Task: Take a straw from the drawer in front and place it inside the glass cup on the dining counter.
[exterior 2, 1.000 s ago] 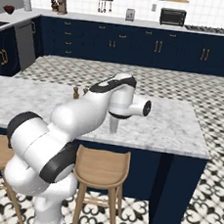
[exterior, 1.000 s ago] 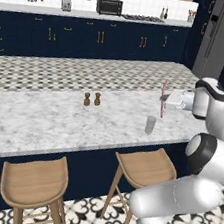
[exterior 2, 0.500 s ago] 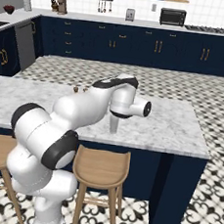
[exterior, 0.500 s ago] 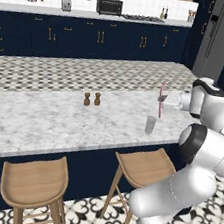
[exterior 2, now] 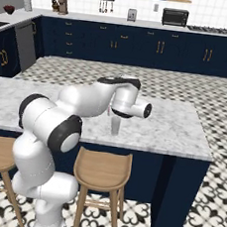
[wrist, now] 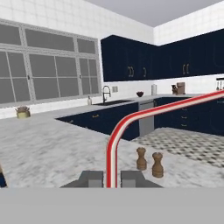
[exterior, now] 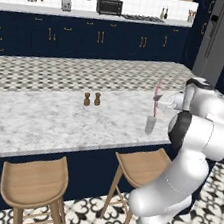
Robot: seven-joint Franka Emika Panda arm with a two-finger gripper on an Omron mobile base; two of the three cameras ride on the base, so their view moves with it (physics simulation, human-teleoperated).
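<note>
The thin pinkish-red straw with a bent top (wrist: 112, 148) stood upright, pinched between the closed gripper (wrist: 111, 179) fingers, close to but not yet over the small clear glass tumbler (exterior: 150, 125) on the white-grey marble dining counter (exterior: 42, 119). The hand view showed two small brown shakers (wrist: 148, 161) beyond the straw's bend; in the right base view the arm hid most of the straw.

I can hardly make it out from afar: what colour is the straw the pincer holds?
Pinkish-red with a pale stripe along the straw; clearest in the hand view.
</note>
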